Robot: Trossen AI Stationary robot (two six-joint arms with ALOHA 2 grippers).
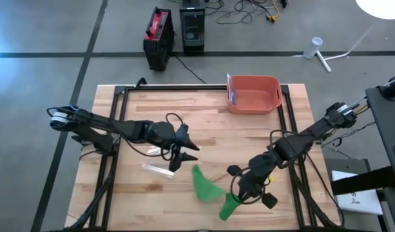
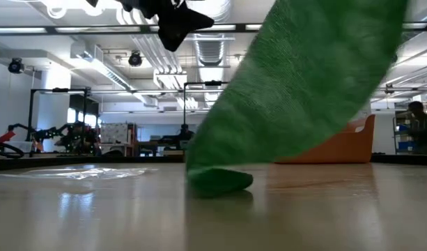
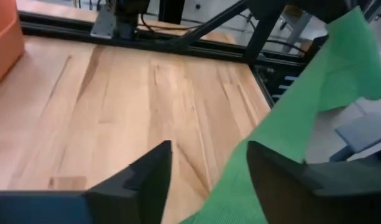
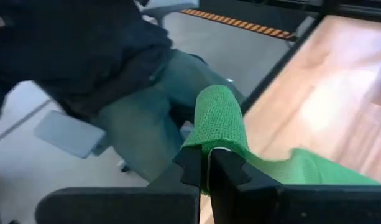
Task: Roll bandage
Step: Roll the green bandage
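Green bandage point(image 1: 207, 187) mostly unrolled and hanging over the counter point(image 1: 249, 135): right claw point(image 4: 204, 163) pinches one end, left claw point(image 3: 209, 168) spread, empty; rolling barely begun.

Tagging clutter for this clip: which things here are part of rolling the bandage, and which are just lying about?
In the job:
- bandage, green, one end pinched in the right gripper
- left gripper, open above the table, holding nothing

Lying about:
- orange bin at the table's far edge
- clear wrapper near the left gripper
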